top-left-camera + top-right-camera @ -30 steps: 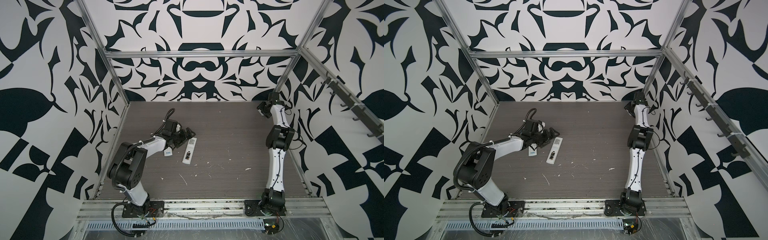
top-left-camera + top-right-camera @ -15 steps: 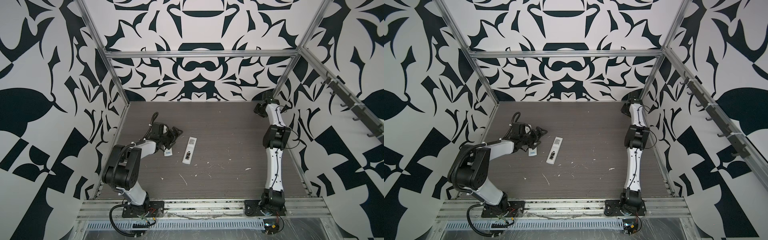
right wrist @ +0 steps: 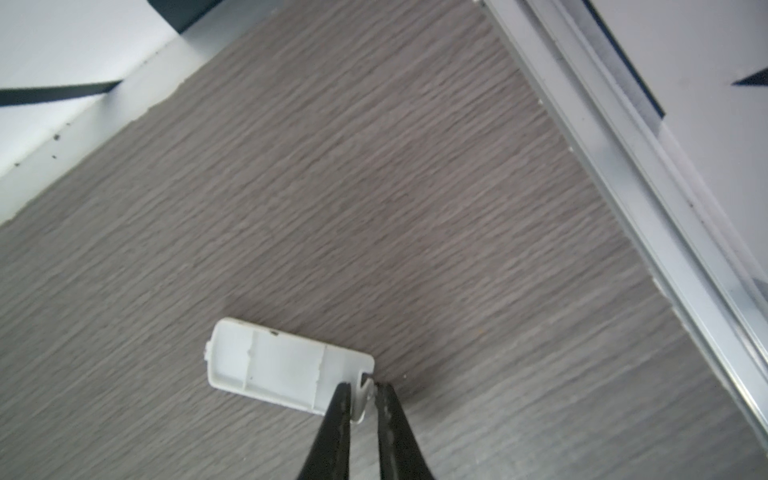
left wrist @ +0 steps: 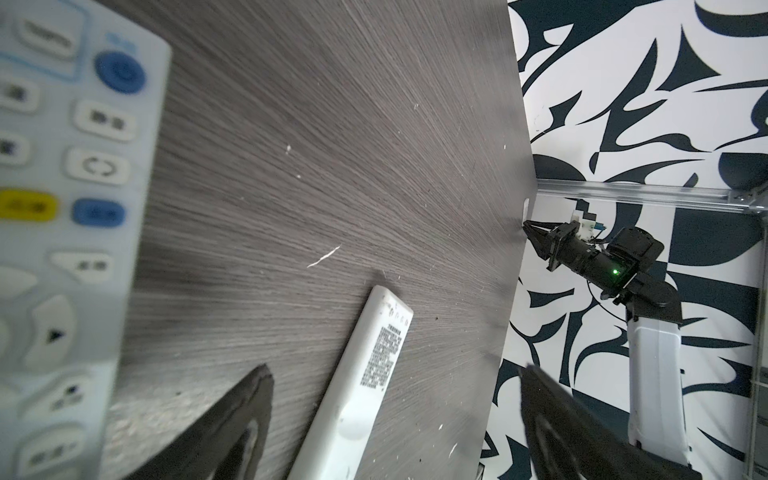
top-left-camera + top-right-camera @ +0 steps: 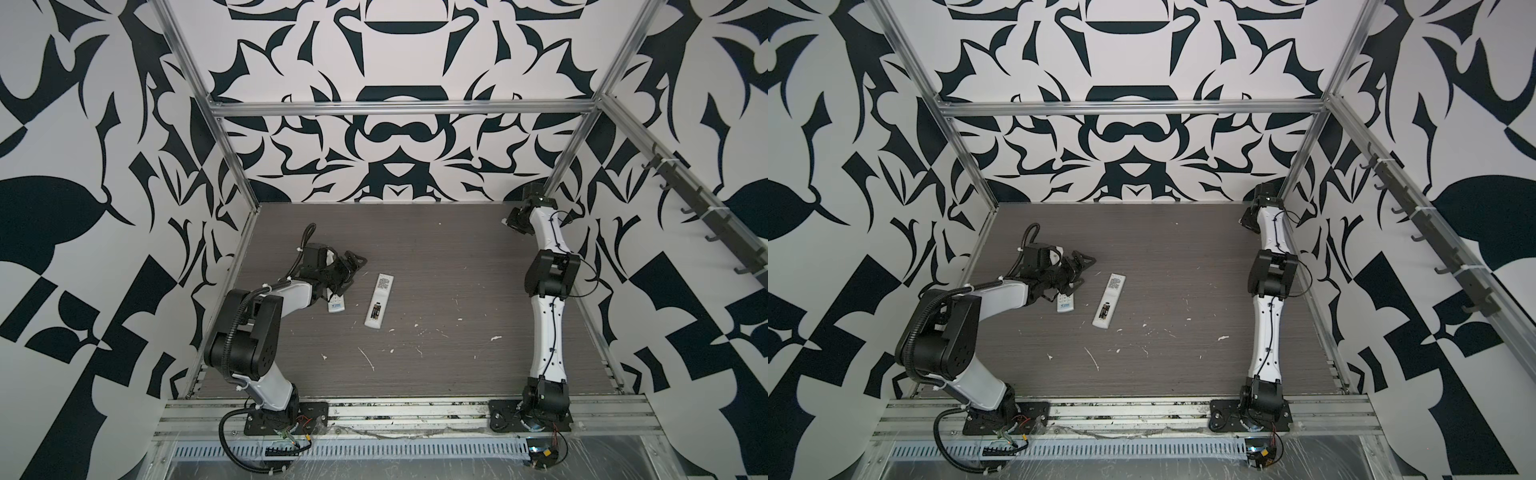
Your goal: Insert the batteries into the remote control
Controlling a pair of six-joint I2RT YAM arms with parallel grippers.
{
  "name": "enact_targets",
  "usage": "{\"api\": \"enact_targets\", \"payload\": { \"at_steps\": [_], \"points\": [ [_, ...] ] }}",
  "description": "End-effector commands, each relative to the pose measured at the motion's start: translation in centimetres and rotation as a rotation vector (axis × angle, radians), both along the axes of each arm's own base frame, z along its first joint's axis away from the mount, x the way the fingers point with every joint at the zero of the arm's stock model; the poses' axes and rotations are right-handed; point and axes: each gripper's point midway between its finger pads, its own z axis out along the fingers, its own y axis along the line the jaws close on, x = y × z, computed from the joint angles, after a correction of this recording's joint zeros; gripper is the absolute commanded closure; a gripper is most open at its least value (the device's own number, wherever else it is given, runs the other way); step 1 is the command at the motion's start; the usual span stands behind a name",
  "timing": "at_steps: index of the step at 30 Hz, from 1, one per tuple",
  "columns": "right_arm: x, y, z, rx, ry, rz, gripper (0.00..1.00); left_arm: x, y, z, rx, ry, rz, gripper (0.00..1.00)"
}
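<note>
While left end effector (image 4: 395, 371) gapes empty, right end effector (image 3: 363, 388) nips flat white plastic cover (image 3: 274, 365).
Grey wood-grain worktop (image 3: 374, 187) beneath.

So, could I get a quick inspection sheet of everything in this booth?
Surface: grey wood-grain table.
Job's things: long white remote back up, dark batteries seemingly in its open bay; second remote buttons up; battery cover in far right corner.
Clutter: white scraps.
Grippers: left gripper open near both remotes; right gripper pinching cover's tab.
Cables: black hose on left arm.
Surroundings: patterned walls.
</note>
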Motion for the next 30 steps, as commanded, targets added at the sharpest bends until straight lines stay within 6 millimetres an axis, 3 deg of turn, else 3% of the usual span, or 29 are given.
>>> {"api": "enact_targets", "payload": {
  "at_steps": [1, 14, 21, 24, 30],
  "points": [
    [-1.5, 0.5, 0.5, -0.01, 0.061, 0.015, 0.85, 0.8, -0.1, 0.3, -0.017, -0.013, -0.003, 0.05],
    [-2.1, 1.3, 1.0, -0.014, 0.085, 0.032, 0.94, 0.8, -0.3, 1.1, 0.005, -0.031, -0.05, 0.06],
    [-2.6, 3.2, 1.7, -0.017, 0.101, 0.074, 0.98, 0.5, -0.2, 1.7, 0.034, -0.046, -0.075, 0.06],
    [-3.6, 5.4, 1.3, -0.019, 0.144, 0.131, 1.0, 0.4, -0.3, 2.2, 0.044, -0.059, -0.093, 0.05],
    [-6.8, 11.9, 3.2, -0.004, 0.163, 0.268, 1.0, 1.0, -0.8, 4.2, 0.037, -0.11, -0.132, 0.05]
  ]
}}
